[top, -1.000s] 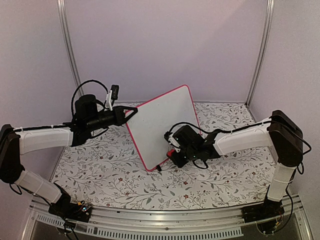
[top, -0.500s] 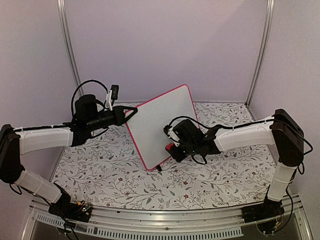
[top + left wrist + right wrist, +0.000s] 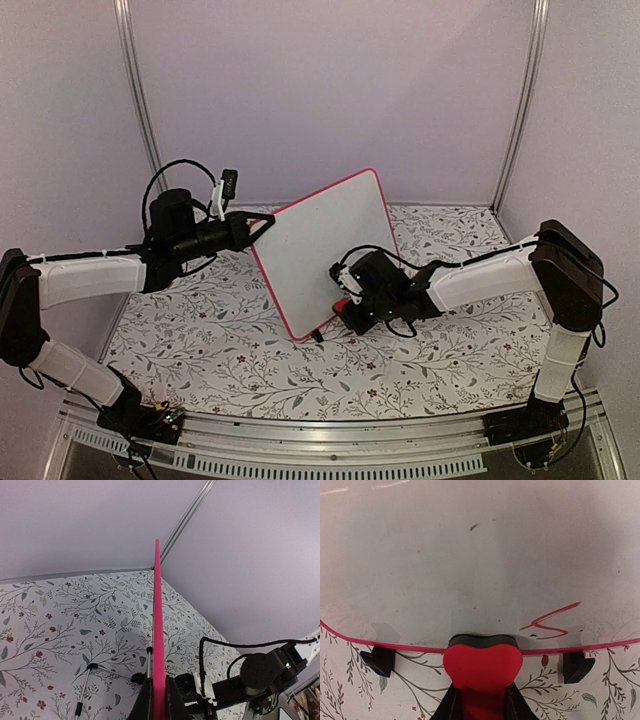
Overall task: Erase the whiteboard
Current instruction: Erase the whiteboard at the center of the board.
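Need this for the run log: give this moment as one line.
left tool: shut on whiteboard edge | right tool: shut on red eraser, at lower frame | marks: red squiggle unerased near bottom

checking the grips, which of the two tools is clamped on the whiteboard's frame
The left tool, shut on the pink-red frame of the white rectangular whiteboard. The right tool grips a red eraser block at the board's lower edge instead.

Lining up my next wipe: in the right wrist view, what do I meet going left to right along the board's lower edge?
Along the lower edge of the pink-framed white whiteboard: black plastic foot → red eraser block → red marker squiggle → second black plastic foot.
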{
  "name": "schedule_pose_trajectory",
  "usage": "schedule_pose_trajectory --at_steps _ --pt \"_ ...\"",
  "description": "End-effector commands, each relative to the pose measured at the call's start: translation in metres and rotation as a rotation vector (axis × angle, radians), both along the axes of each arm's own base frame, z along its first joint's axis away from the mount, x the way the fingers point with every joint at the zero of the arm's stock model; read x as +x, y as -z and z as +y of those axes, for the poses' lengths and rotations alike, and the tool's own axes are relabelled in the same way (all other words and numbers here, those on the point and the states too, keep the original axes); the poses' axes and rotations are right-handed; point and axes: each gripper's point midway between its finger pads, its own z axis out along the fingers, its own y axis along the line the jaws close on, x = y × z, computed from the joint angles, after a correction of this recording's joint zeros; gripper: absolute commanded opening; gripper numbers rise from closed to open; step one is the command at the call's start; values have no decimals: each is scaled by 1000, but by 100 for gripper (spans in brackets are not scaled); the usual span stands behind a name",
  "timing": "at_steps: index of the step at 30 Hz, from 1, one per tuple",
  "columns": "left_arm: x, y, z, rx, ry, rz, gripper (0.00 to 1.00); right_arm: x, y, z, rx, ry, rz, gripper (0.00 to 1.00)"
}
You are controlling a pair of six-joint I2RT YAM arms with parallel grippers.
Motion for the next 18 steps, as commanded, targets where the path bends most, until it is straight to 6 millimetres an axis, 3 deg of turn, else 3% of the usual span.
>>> schedule_pose_trajectory --at_steps 1,9,13,18 --pt "-11 -33 -10 -58 60 -67 0 -6 39 -9 -31 3 62 23" --pt "-11 -32 -10 -59 59 -64 0 -6 40 -11 -41 8 61 22" --pt "-11 -32 -10 -58 59 -64 0 3 11 -10 -13 28 3 23" --pt "-11 -33 -10 -58 58 -67 0 23 -46 -11 29 64 -107 23"
